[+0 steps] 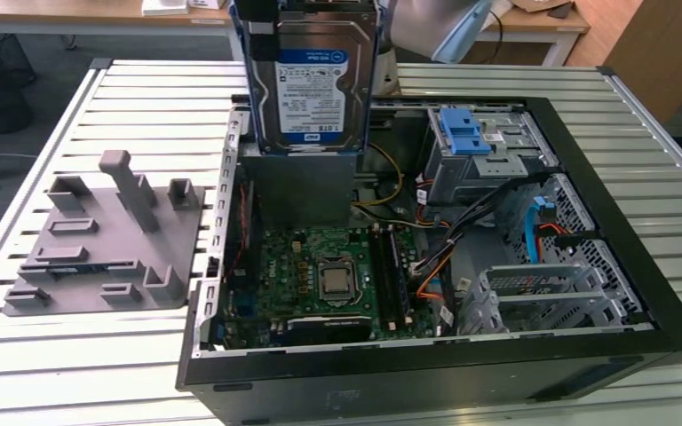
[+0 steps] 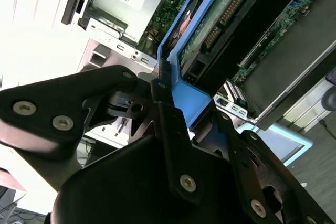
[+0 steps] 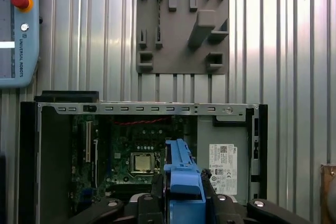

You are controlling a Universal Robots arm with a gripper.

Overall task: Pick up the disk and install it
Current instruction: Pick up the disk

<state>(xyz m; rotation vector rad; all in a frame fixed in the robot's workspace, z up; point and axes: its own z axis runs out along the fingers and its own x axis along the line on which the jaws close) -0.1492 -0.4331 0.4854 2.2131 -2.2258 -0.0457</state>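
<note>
Exterior view: silver rectangular disk with blue plastic rails [image 1: 313,89] running past top edge, upper end cropped. Label print coming out too small to read. Disk covering far part of large grey metal box [image 1: 299,186].

First wrist view: black metal gripper [image 3: 182,184] being cropped by picture edge and blocking part of green circuit board [image 3: 126,150]. Grey-blue handheld control pendant [image 3: 16,30] being cropped too.

Second wrist view: gripper body masking near end of disk. Pale slatted metal table [image 2: 31,24] washing out in glare.

Printed label [image 1: 321,96] on the disk [image 1: 313,35]
</note>
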